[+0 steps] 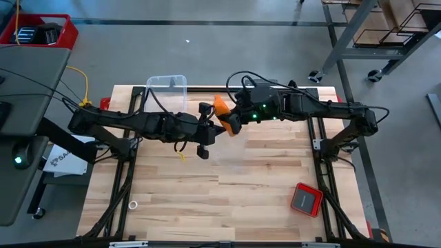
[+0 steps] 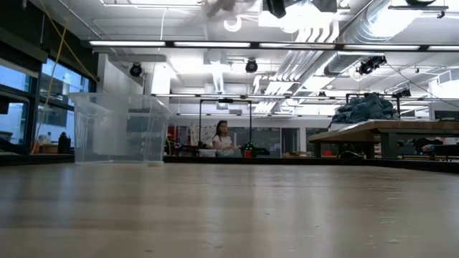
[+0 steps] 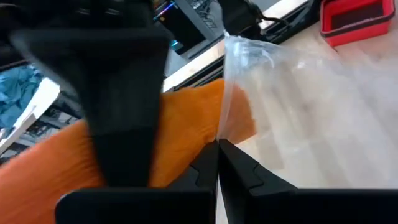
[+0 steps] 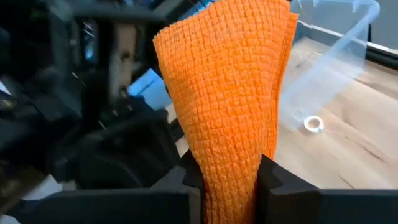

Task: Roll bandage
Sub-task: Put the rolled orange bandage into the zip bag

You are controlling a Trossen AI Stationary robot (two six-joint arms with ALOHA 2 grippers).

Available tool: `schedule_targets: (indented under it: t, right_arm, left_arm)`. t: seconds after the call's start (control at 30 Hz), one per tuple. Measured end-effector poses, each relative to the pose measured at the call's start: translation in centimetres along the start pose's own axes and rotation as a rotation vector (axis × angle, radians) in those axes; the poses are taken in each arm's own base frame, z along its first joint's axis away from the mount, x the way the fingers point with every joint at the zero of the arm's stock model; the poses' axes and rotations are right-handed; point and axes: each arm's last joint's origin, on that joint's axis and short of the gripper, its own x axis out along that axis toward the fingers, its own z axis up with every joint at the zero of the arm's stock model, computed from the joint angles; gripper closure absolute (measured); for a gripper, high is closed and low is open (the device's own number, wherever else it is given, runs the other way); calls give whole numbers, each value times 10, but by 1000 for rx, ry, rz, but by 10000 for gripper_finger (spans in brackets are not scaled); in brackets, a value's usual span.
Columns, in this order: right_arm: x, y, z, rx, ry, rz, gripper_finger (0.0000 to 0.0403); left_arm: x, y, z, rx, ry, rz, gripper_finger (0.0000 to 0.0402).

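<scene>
Bandage [image 4: 230,93] lower end between fingers, hidden

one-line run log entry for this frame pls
task: roll bandage | right gripper: shut on bandage, held above table | left gripper: shut, beside bandage | bin: far edge

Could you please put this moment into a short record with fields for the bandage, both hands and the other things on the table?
bandage: bright orange soft fabric bandage, held up above the wooden table
right hand: right hand shut on the bandage
left hand: left hand shut, beside the bandage
bin: clear plastic bin at the table's far edge
device: small red square device with grey face, near right corner
</scene>
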Motion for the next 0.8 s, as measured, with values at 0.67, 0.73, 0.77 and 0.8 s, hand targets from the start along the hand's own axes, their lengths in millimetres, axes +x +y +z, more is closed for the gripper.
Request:
schedule_targets:
  t: [0.67,0.73,0.77,0.8]
  right_arm:
    - [0,0,-14,-4,147,1,361]
    - [0,0,-15,-10,155,11,361]
    - [0,1,-15,-11,159,15,361]
    - [0,1,-15,-10,160,17,361]
  left_arm:
    - [-13,17,-2,-42,56,177,401]
    - [-13,17,-2,-42,52,170,401]
    - [-13,17,-2,-42,47,162,401]
    - [-13,17,-2,-43,43,156,401]
